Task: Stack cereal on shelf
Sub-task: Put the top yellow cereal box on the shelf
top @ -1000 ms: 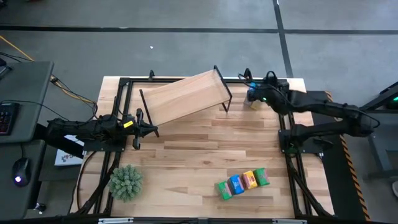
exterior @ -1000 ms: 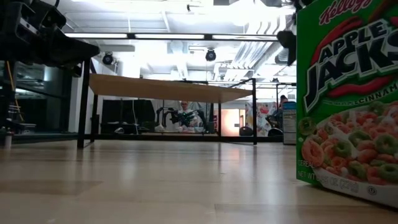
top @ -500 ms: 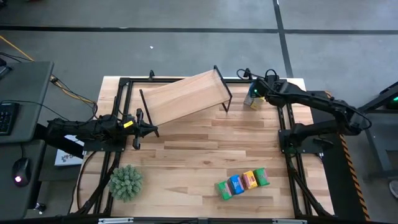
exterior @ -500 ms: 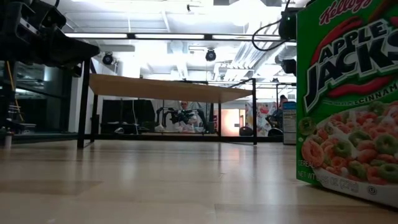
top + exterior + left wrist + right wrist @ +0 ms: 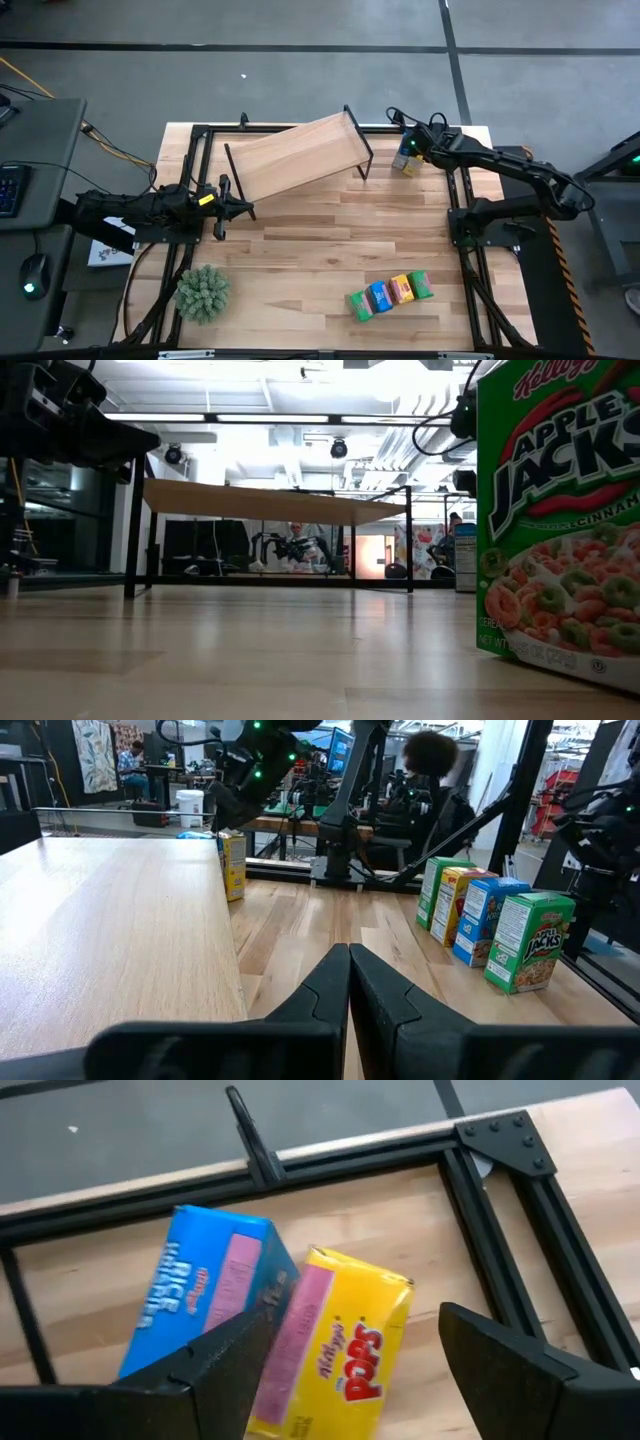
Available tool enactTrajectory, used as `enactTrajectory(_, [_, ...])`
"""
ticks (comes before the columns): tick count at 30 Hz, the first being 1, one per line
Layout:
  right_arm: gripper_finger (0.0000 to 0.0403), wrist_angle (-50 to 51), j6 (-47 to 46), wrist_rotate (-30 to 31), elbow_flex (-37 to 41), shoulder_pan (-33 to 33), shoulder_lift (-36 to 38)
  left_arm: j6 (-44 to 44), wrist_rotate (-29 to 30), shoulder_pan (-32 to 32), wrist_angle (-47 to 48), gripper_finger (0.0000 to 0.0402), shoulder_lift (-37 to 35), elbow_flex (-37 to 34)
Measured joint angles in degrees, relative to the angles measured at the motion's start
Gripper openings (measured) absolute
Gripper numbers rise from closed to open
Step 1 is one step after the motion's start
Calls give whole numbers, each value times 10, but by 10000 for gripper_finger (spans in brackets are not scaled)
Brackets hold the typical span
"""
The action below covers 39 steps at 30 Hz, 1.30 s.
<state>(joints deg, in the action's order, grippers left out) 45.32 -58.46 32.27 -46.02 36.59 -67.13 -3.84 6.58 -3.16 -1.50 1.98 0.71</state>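
Right gripper hovers w/ jaws spread wide over the yellow Pops carton and blue Rice Krispies carton, beside the shelf at the far right corner — pick step; next: drop, close on one; left gripper shut, idle.

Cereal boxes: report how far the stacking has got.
Done: nothing sits on the shelf. In hand: the right pincer hangs open above a blue box and a yellow box by the table's far right corner. Left: those two, plus the row of four boxes at the near edge. The left pincer waits shut.
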Motion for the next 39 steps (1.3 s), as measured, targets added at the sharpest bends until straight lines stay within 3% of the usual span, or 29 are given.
enactTrajectory(23, [286,-24,-21,9,1,6,-4,0,0,0,0,3,0,0])
enactTrajectory(39, [278,-37,-26,17,1,21,-85,0,0,0,0,3,0,0])
